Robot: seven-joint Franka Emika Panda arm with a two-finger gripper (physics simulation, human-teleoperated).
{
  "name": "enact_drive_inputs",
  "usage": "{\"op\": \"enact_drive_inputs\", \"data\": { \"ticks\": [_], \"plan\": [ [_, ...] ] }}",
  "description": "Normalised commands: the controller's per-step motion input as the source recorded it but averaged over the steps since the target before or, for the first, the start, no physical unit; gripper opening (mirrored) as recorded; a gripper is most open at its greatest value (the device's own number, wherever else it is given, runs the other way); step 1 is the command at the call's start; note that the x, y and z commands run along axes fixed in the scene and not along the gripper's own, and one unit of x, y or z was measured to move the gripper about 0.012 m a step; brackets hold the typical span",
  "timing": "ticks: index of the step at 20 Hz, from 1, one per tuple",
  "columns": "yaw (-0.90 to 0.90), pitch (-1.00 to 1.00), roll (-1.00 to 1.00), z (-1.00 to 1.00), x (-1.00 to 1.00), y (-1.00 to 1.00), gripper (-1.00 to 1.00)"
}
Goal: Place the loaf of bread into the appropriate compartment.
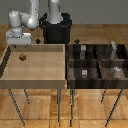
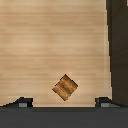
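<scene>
The loaf of bread (image 1: 22, 57) is a tiny brown lump lying on the floor of the light wooden tray (image 1: 40, 75), toward the exterior view's left. In the wrist view the loaf of bread (image 2: 65, 87) lies turned at an angle on the pale wood. My gripper (image 1: 19, 44) hovers just above it, apart from it. The gripper (image 2: 63, 102) is open: its two fingertips (image 2: 22, 101) stand wide apart with nothing between them.
A dark tray (image 1: 68, 65) divided into several compartments stands at the exterior view's right, with small grey blocks (image 1: 84, 72) in some of them. Both trays stand on thin metal legs. The robot's black base (image 1: 56, 30) is behind the trays. A dark wall (image 2: 119, 50) runs along the wooden tray.
</scene>
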Motion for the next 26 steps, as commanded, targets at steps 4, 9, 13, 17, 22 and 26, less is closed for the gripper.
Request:
{"op": "enact_drive_inputs", "data": {
  "ticks": [4,9,13,17,22,26],
  "plan": [
    [0.00,0.00,0.00,-1.00,0.00,0.00,1.00],
    [0.00,0.00,0.00,-1.00,0.00,0.00,1.00],
    [0.00,0.00,0.00,-0.25,0.00,0.00,-1.00],
    [0.00,0.00,0.00,0.00,0.00,0.00,-1.00],
    [0.00,0.00,0.00,0.60,0.00,0.00,-1.00],
    [0.00,0.00,0.00,1.00,0.00,0.00,-1.00]
  ]
}}
